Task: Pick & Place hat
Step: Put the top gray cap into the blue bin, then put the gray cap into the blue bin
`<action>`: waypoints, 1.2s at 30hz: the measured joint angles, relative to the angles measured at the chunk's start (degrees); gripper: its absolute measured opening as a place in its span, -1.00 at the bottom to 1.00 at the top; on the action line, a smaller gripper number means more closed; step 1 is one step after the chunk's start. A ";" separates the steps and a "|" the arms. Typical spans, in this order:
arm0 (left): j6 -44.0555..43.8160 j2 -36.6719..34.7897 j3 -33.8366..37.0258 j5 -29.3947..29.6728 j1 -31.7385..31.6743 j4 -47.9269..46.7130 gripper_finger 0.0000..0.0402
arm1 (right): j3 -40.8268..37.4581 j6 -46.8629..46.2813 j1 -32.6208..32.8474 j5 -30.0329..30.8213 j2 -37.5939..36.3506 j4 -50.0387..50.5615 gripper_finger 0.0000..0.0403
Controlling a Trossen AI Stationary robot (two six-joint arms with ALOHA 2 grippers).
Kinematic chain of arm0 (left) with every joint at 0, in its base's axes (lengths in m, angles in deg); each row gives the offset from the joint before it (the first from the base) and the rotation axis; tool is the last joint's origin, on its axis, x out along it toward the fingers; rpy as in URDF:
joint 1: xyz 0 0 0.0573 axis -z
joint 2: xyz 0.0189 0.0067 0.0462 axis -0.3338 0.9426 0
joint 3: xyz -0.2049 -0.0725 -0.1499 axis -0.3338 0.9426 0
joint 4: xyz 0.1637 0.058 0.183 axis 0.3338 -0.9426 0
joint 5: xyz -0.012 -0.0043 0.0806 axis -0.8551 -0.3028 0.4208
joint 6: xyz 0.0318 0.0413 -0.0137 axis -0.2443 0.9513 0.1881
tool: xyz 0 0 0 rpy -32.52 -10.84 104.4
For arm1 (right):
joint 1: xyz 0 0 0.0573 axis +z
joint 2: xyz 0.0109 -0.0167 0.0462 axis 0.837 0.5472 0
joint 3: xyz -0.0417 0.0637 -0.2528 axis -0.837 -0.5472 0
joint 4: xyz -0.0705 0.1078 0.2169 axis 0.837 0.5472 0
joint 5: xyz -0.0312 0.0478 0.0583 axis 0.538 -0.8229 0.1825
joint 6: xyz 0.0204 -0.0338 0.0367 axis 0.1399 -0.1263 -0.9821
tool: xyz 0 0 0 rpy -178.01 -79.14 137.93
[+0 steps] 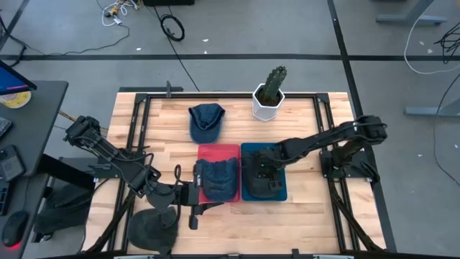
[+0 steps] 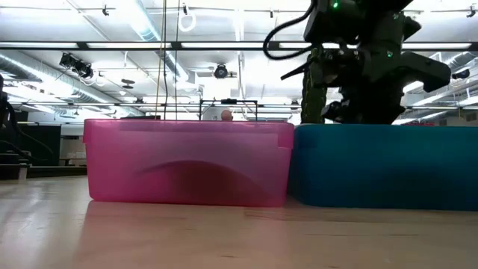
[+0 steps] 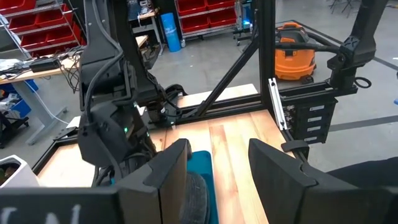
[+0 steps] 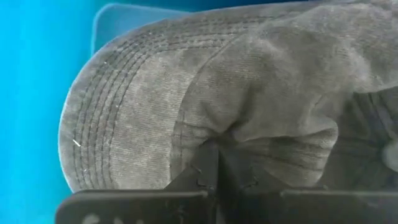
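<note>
A dark grey hat (image 4: 186, 93) lies in the blue bin (image 1: 280, 193), brim flat on the bin's floor. My right gripper (image 4: 211, 171) is down in that bin (image 2: 385, 168), shut on the hat's cloth. A blue denim hat (image 1: 218, 180) rests in the red bin (image 1: 215, 151). Another denim hat (image 1: 206, 121) lies on the table toward the far edge. A dark hat (image 1: 152, 226) sits at the near left edge. My left gripper (image 1: 195, 204) is part open, high above the table, just left of the red bin, touching nothing. My right gripper pinches a gathered fold of the grey hat's crown (image 4: 233, 134), just behind the brim's seam, between its two shut fingers (image 4: 200, 169). It comes from above, pointing down into the blue bin. The hat lies on the bin's floor, with cloth puckered around the fingertips.
A cactus in a white pot (image 1: 269, 93) stands at the far edge behind the blue bin. Black frame rails (image 1: 144, 122) run along the table's sides. Bare wood (image 1: 302, 216) shows along the near edge, right of the left gripper.
</note>
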 joint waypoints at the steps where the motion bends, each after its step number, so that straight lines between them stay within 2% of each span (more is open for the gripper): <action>1: 0.02 0.00 0.00 0.00 0.06 0.00 -0.12 | 0.00 0.01 -0.23 -0.24 0.24 -0.18 -0.99; 9: -0.11 0.00 0.00 -0.02 0.07 0.00 -0.12 | -0.16 -0.10 -0.81 -0.63 -1.76 0.96 -0.99; 20: -2.95 0.00 0.00 -0.02 0.07 -0.20 -0.12 | -0.24 -4.50 -0.65 -0.27 -15.33 2.01 -0.92; 28: -20.02 0.00 0.00 -0.65 2.12 -8.92 -0.12 | -0.24 -4.93 0.45 -0.29 -24.75 -0.16 -0.91; 32: -31.46 0.02 0.01 -3.34 4.38 -19.37 -0.12 | -0.22 -5.05 2.65 -0.38 -29.00 -4.35 -0.90; 36: -44.88 0.07 0.04 -3.42 7.84 -27.29 -0.12 | -0.22 -2.29 4.15 -0.25 -33.27 -10.79 -0.90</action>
